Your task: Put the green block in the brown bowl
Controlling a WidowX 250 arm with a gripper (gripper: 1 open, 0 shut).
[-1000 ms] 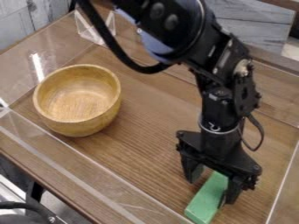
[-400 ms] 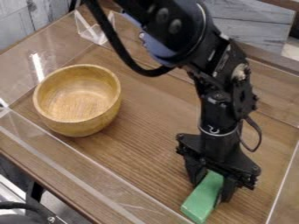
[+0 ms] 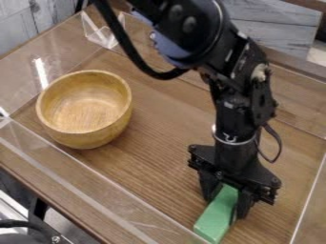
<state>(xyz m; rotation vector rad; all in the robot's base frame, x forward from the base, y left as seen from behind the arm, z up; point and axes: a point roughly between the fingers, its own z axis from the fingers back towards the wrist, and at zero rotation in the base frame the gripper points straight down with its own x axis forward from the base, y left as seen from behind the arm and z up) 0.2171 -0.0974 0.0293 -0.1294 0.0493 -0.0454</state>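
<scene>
Camera: green block (image 3: 214, 220) between end effector (image 3: 232, 197) fingers.

Probably a lab bench: wooden tabletop (image 3: 152, 143) inside clear acrylic walls (image 3: 76, 186), black robot arm (image 3: 211, 57).

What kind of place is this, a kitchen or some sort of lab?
Most likely a robot lab bench, not a kitchen: a black arm works on a wooden table fenced by clear plastic walls, with only a bowl and a green block set out as props.
</scene>
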